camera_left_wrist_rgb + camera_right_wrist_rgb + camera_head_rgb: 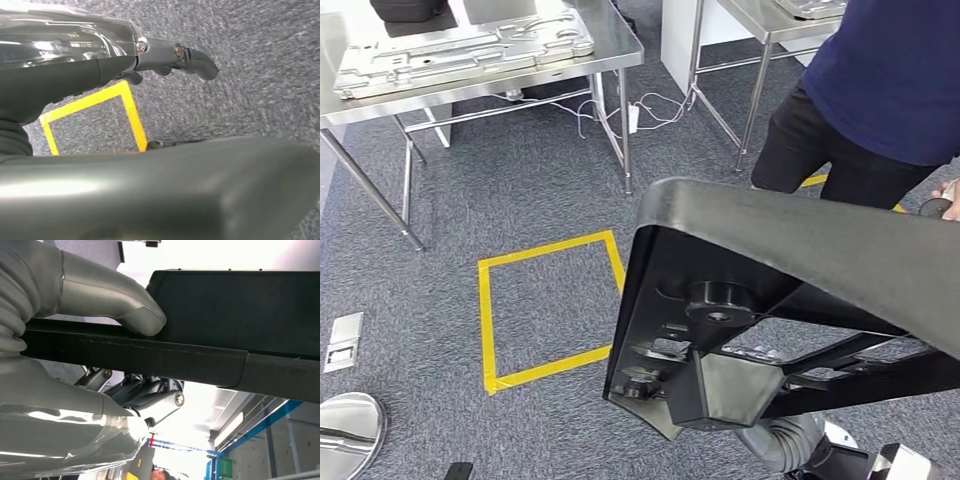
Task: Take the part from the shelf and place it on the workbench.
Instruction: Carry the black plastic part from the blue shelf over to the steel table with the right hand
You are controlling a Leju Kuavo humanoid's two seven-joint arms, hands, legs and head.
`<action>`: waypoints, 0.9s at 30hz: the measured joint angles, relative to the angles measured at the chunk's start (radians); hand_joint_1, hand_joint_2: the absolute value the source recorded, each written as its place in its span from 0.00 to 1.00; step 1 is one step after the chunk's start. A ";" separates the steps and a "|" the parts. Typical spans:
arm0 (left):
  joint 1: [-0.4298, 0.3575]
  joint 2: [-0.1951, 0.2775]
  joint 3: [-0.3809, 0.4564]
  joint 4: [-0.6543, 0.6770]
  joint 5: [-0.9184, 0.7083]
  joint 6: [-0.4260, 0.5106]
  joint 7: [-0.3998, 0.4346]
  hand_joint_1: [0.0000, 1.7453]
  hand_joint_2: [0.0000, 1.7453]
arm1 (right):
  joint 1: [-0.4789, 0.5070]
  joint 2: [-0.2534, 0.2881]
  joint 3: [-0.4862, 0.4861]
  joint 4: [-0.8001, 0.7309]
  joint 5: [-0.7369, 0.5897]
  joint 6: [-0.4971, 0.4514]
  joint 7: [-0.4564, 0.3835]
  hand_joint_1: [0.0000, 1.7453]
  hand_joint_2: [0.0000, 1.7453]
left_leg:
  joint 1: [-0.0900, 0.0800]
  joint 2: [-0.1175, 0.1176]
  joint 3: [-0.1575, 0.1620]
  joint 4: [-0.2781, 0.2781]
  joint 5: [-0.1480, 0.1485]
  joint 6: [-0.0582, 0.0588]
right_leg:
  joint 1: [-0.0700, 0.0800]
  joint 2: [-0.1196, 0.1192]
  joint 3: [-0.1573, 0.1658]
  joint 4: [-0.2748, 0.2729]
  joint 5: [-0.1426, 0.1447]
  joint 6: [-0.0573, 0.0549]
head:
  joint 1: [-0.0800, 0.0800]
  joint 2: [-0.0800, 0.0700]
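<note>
Your right robot hand (113, 340) clamps the black part (803, 300) beside the yellow floor square (546, 310); your left robot hand (177, 57) hangs with fingers extended, holding nothing

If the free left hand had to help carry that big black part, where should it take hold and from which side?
Probably the black part's near corner edge, low on its left end, coming from the robot's left. That rim is thin and exposed, with open ribbing behind it for fingers. The right hand already grips a bar further right, thumb pressed on top. The left hand hangs over the carpet.
</note>
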 joint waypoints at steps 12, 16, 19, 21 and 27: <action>-0.001 0.001 0.000 0.000 0.000 0.000 0.000 0.00 1.00 | 0.001 -0.001 0.000 0.001 0.000 0.000 0.000 1.00 1.00 | 0.004 0.003 0.022 -0.058 0.010 0.025 | -0.004 0.001 -0.116 0.238 -0.093 0.044 | 0.001 0.000; -0.002 0.001 0.000 0.000 0.000 0.000 0.000 0.00 1.00 | 0.000 -0.001 0.000 0.001 0.000 0.000 0.000 1.00 1.00 | 0.001 0.001 0.027 -0.052 0.001 0.010 | -0.003 0.002 -0.015 0.015 0.010 0.038 | 0.001 0.000; -0.002 0.001 0.000 0.000 0.000 0.000 0.000 0.00 1.00 | 0.001 -0.001 0.000 0.001 0.000 0.000 0.000 1.00 1.00 | -0.001 0.000 0.025 -0.050 -0.002 0.001 | -0.001 0.004 -0.013 0.000 0.009 0.018 | 0.000 0.000; -0.003 0.000 0.000 0.000 0.000 0.000 0.000 0.00 1.00 | 0.000 -0.001 0.000 0.000 0.000 0.000 0.000 1.00 1.00 | 0.001 0.000 0.015 -0.022 -0.027 -0.008 | -0.004 0.002 -0.012 -0.001 0.010 0.005 | 0.000 0.000; 0.001 0.000 0.000 0.000 0.000 0.000 0.000 0.00 1.00 | 0.000 0.000 0.000 0.000 0.000 0.000 0.000 1.00 1.00 | 0.004 0.000 -0.095 0.218 -0.117 -0.018 | -0.003 -0.002 -0.011 -0.001 0.009 -0.006 | 0.000 0.000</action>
